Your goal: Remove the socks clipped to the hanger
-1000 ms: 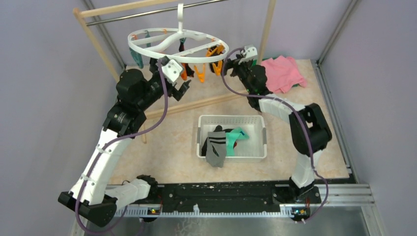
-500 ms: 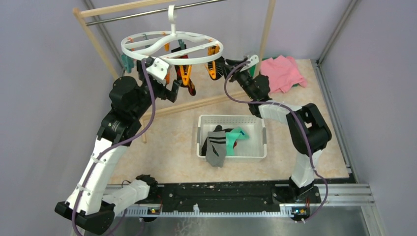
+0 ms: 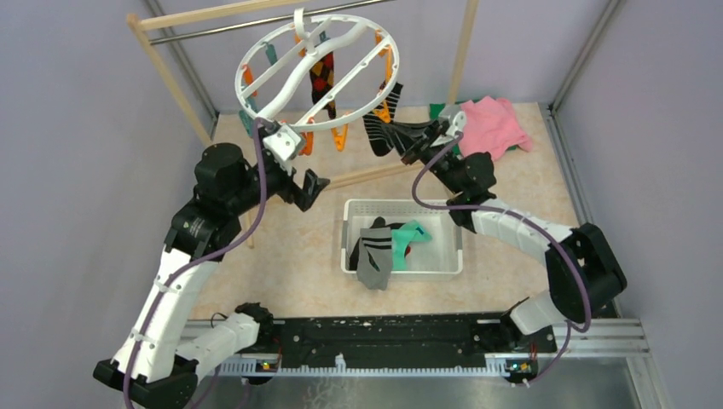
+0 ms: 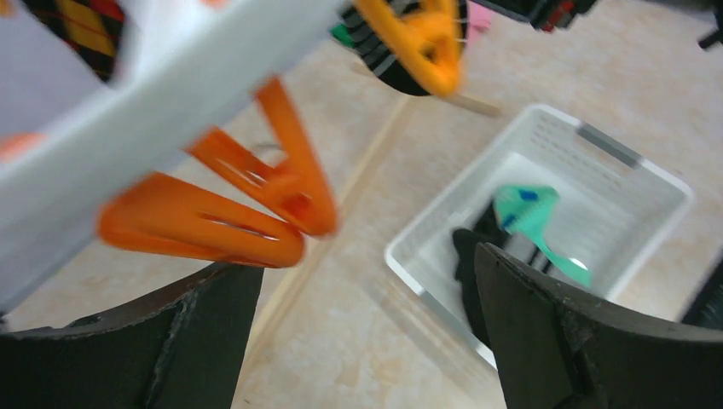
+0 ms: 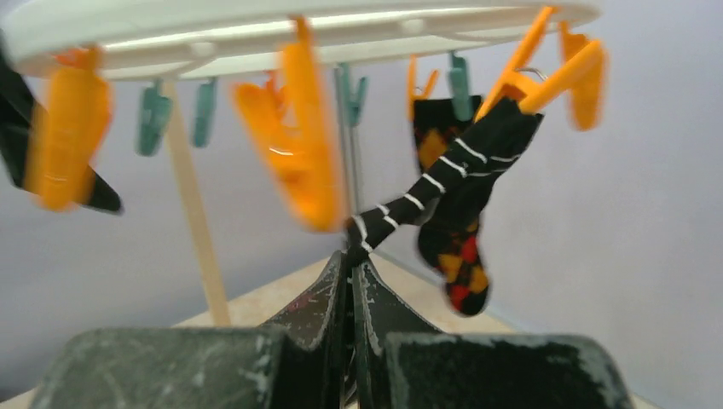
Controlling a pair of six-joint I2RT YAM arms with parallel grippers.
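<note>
— Why does the hanger [image 3: 290, 89] sit so tilted at the upper middle of the frame?
— We judge our right hand [image 5: 351, 245] is the cause. Its fingers are pressed together on the side of the striped sock [image 5: 448, 175], drawing it taut against the orange clip [image 5: 546, 72] on its cuff. The argyle sock [image 3: 322, 78] hangs clipped beside it.
— And our left hand [image 3: 300, 183]?
— Spread wide and empty under the ring's lower edge, perhaps to steady it.
— Where do freed socks go?
— Some lie in the white basket [image 3: 354, 209], mid-frame on the beige marbled table [image 3: 281, 256]. Lilac walls surround us, with a wooden rack [image 3: 170, 78] upper left and a pink cloth [image 3: 490, 123] upper right.
</note>
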